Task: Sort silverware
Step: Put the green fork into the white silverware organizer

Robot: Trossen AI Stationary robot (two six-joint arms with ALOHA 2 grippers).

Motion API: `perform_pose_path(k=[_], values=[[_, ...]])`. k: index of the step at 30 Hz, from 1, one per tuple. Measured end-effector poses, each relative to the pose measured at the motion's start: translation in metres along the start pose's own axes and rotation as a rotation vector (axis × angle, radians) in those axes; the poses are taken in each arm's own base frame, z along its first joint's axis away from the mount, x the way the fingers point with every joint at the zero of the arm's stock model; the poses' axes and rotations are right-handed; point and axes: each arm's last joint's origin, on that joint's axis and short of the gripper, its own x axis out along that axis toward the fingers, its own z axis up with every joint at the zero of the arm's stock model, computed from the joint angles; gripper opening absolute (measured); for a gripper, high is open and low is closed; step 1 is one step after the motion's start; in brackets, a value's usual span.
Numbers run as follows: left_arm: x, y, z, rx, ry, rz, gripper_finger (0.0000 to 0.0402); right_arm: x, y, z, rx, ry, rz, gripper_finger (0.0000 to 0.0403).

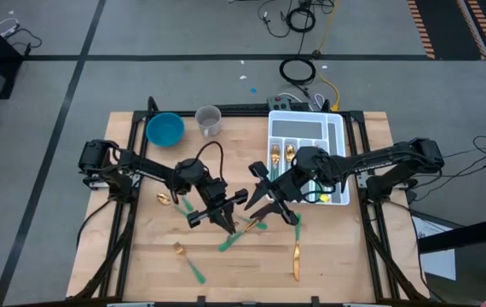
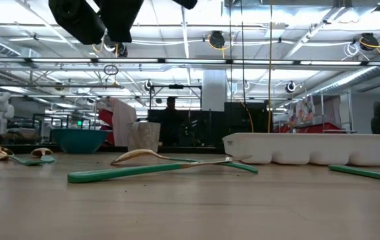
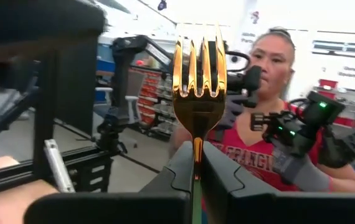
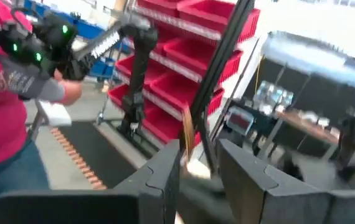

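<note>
The left gripper (image 3: 196,177) was clenched on a gold fork (image 3: 197,68), its two fingers (image 3: 177,171) pinching the neck just under the head, tines upright in the left wrist view. From above, that gripper (image 1: 224,220) hung over the middle of the table (image 1: 345,264), slightly left of centre. The right gripper (image 1: 270,198) sat just right of it, near the tray (image 1: 342,136). In the right wrist view its fingers (image 4: 165,168) stood partly apart with a thin gold piece (image 4: 188,132) between them; whether they gripped it I could not tell.

The remaining silverware lay scattered on the wood: a gold knife (image 1: 295,260) at lower centre-right, a green-handled fork (image 1: 188,262) at lower left, a spoon (image 1: 168,199) at centre-left, and green handles (image 1: 230,241) below the grippers. Two gold spoons (image 1: 282,153) lay in the white tray at upper right. In the low view, a green-handled spoon (image 2: 143,163) lay across the middle. A blue bowl (image 1: 164,129) and a grey mug (image 1: 209,120) stood along the top edge. A person in a red shirt (image 3: 252,158) stood beyond the table.
</note>
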Motion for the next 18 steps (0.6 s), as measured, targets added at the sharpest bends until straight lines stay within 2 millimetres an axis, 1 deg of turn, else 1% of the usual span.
perform_pose_path(k=[2, 4, 6, 8, 10, 13, 16, 18], values=[[0.000, -0.001, 0.000, -0.007, 0.004, -0.023, 0.0015, -0.006, -0.002, -0.003, 0.036, 0.062, 0.000, 0.0103], [0.001, -0.004, 0.003, 0.007, -0.006, -0.051, 0.0015, -0.015, -0.002, -0.001, 0.057, 0.117, 0.006, 0.0103], [0.002, -0.007, 0.007, 0.038, -0.021, -0.091, 0.0015, -0.020, -0.002, 0.005, 0.058, 0.126, 0.002, 0.0103], [0.004, -0.005, 0.011, 0.034, -0.033, -0.080, 0.0015, -0.026, -0.002, 0.014, 0.049, 0.114, -0.008, 0.0103], [0.003, 0.003, 0.013, -0.057, -0.026, -0.003, 0.0015, -0.034, -0.001, 0.025, 0.047, 0.115, -0.032, 0.0103], [-0.003, 0.020, 0.007, -0.199, 0.013, 0.180, 0.0015, -0.047, 0.006, 0.042, 0.057, 0.147, -0.068, 0.0103], [-0.008, 0.033, 0.005, -0.292, 0.050, 0.333, 0.0015, -0.055, 0.014, 0.049, 0.102, 0.196, -0.063, 0.0103], [-0.009, 0.037, 0.009, -0.313, 0.057, 0.368, 0.0015, -0.058, 0.019, 0.049, 0.138, 0.234, -0.043, 0.0103]])
